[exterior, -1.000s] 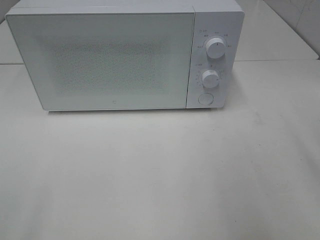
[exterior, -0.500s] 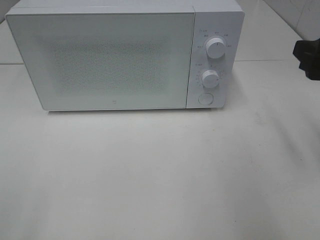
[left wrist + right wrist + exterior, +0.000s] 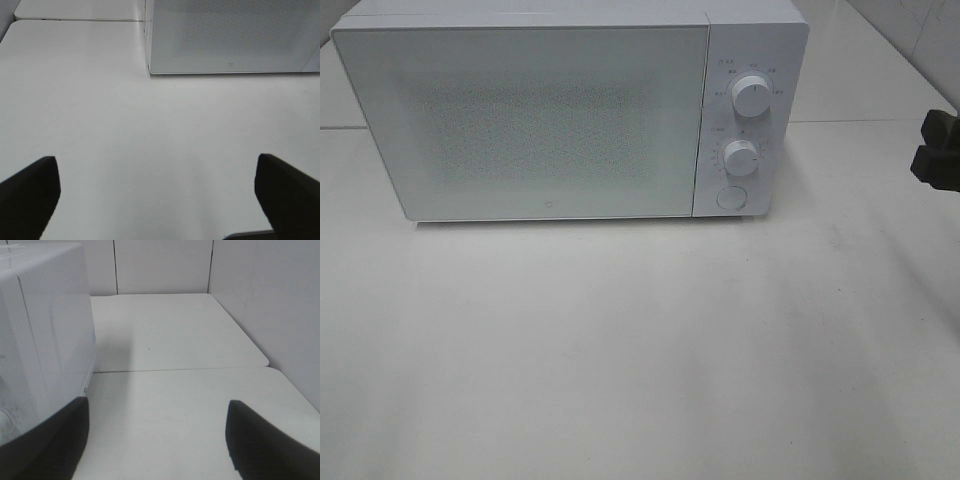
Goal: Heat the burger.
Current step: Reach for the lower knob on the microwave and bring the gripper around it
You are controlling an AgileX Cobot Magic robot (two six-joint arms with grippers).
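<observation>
Microwave (image 3: 550, 115) count is one: a white box filling the upper left and middle of the high view, its door (image 3: 520, 120) shut. On its panel, upper right of centre, sit two knobs, the upper knob (image 3: 751, 96) above the lower knob (image 3: 741, 157), with one round button (image 3: 730, 197) below them. One white table (image 3: 640, 350) takes up the whole lower half of the frame. There are two grippers, but the high view catches only one. This is the right gripper (image 3: 928, 147), a dark shape at the right edge at about the height of the knobs, well apart from the microwave.

The left gripper (image 3: 157, 200) shows only in its own wrist view. Its two dark fingers (image 3: 27, 195) are spread wide and released, with bare table between them and the microwave's door and one flank ahead. The right wrist view adds what the others lack: the microwave's other flank seen close, a seam across the table, and a pale wall (image 3: 270, 305) bordering the table. There too the two fingers stand apart, released, with only table between them. The knobs and button show plainly only in the high view.

The burger appears in none of the three views. The door's speckled window hides the inside, so I cannot tell where it is.
</observation>
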